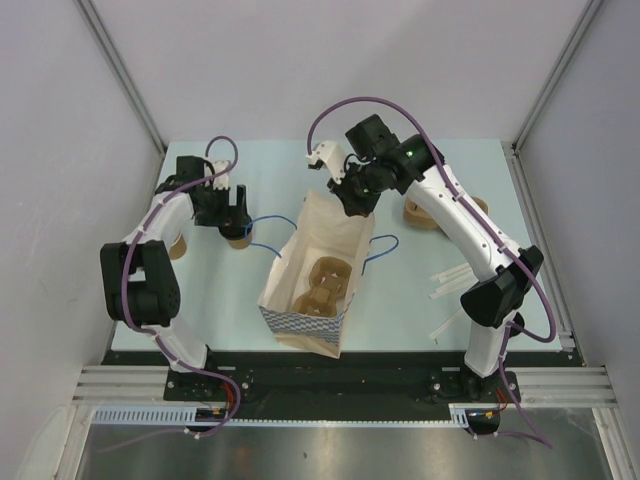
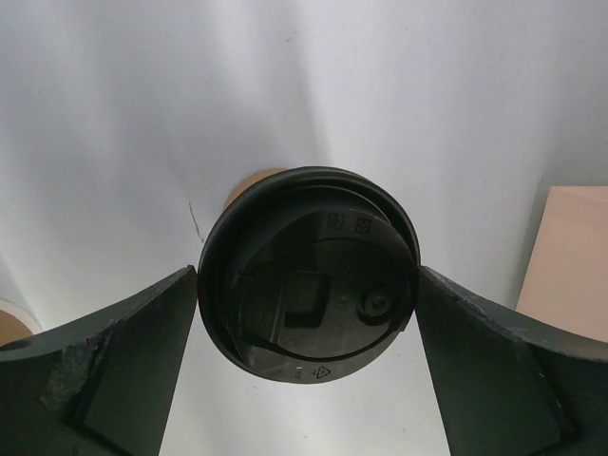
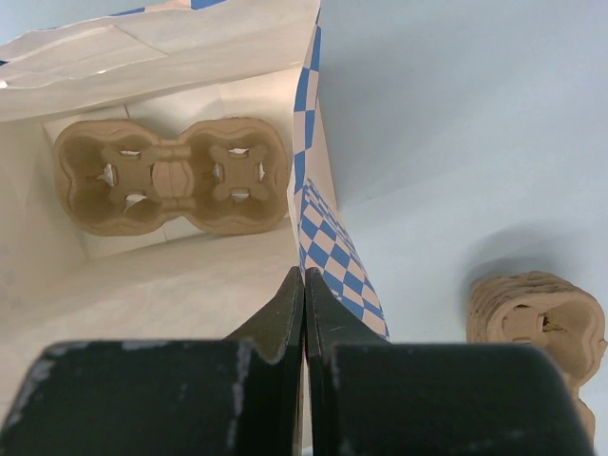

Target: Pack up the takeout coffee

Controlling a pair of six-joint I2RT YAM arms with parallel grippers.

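Observation:
The takeout coffee [image 1: 238, 238], a brown paper cup with a black lid [image 2: 309, 285], stands on the table at the far left. My left gripper [image 1: 235, 220] straddles it, and its fingers [image 2: 142, 332] are still open around the lid. A pale paper bag [image 1: 335, 232] with blue-checked sides lies open in the middle. It holds a moulded two-cup carrier [image 1: 325, 285], which also shows in the right wrist view [image 3: 171, 176]. My right gripper [image 1: 352, 198] is shut on the bag's far rim [image 3: 328, 247].
A stack of lidless brown cups [image 1: 178, 245] stands left of the coffee. A stack of moulded carriers [image 1: 430, 212] sits at the right, also in the right wrist view [image 3: 537, 318]. White straws [image 1: 450, 285] lie near the right arm's base. Blue bag handles [image 1: 262, 235] lie flat.

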